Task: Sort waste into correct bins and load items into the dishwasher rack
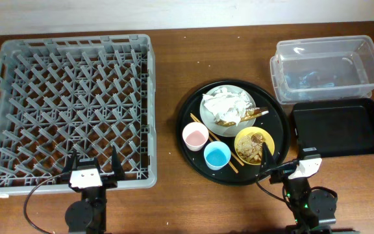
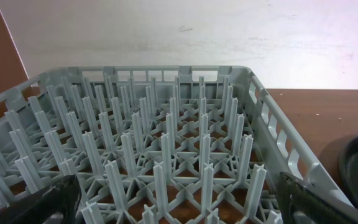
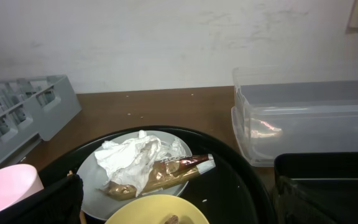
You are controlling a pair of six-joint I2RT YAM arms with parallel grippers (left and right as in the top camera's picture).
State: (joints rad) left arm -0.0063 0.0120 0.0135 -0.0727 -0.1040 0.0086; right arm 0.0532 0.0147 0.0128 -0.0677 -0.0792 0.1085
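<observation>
The grey dishwasher rack (image 1: 70, 107) stands empty at the left. A round black tray (image 1: 188, 123) holds a pale grey plate (image 1: 208, 117) with crumpled white tissue (image 1: 224, 103) and a brown wrapper (image 1: 257, 114), a pink cup (image 1: 195, 136), a light blue cup (image 1: 217, 155), a yellow bowl (image 1: 254, 145) with food scraps, and chopsticks (image 1: 211, 138). My left gripper (image 1: 95, 162) is open and empty over the rack's near edge (image 2: 166, 143). My right gripper (image 1: 282, 158) is open and empty, just short of the yellow bowl (image 3: 160, 211) and the plate (image 3: 92, 193).
The clear tub (image 1: 330, 68) stands at the back right, and the shallow black tray (image 1: 339, 129) lies in front of it. Both show in the right wrist view, the tub (image 3: 309, 118) behind the tray (image 3: 328, 168). Bare wood lies between the rack and the round tray.
</observation>
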